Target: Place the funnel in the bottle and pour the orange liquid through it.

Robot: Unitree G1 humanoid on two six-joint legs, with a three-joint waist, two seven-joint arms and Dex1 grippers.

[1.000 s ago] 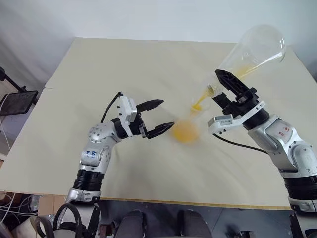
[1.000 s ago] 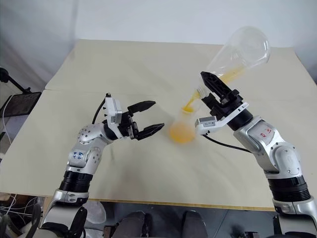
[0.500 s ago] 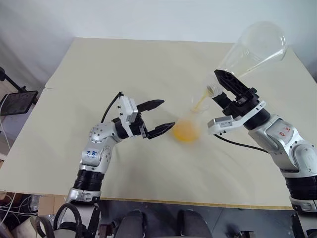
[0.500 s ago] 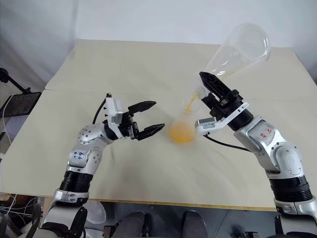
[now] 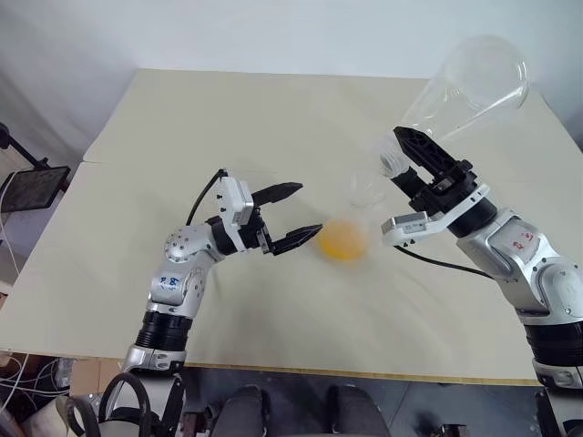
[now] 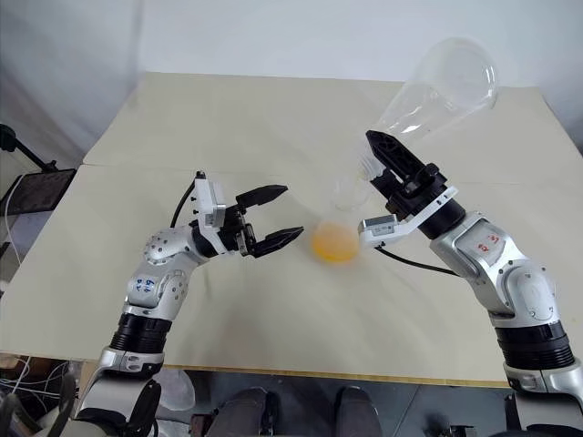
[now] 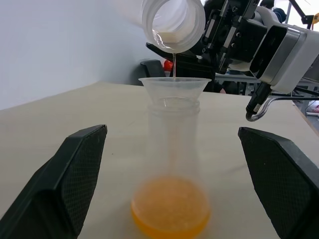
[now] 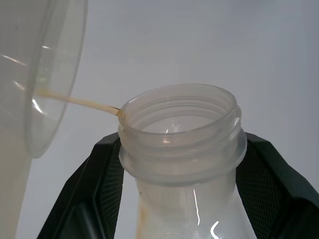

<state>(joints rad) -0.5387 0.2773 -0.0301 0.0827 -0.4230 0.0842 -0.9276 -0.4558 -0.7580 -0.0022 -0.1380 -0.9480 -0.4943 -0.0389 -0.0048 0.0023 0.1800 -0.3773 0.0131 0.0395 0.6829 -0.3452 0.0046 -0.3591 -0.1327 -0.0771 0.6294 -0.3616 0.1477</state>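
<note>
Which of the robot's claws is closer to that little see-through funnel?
Right. The right claw holds the tipped flask by its neck just above the funnel. The left claw waits open, lower, beside the bottle.

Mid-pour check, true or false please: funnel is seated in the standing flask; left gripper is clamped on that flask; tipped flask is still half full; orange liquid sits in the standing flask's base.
1. The funnel sits in the neck of the standing flask. True.
2. The left gripper is clamped on that flask. False: its fingers are open, apart from the glass.
3. The tipped flask in the right gripper is half full. False: nearly empty, just a thin trickle.
4. Orange liquid pools in the standing flask's base. True.
</note>
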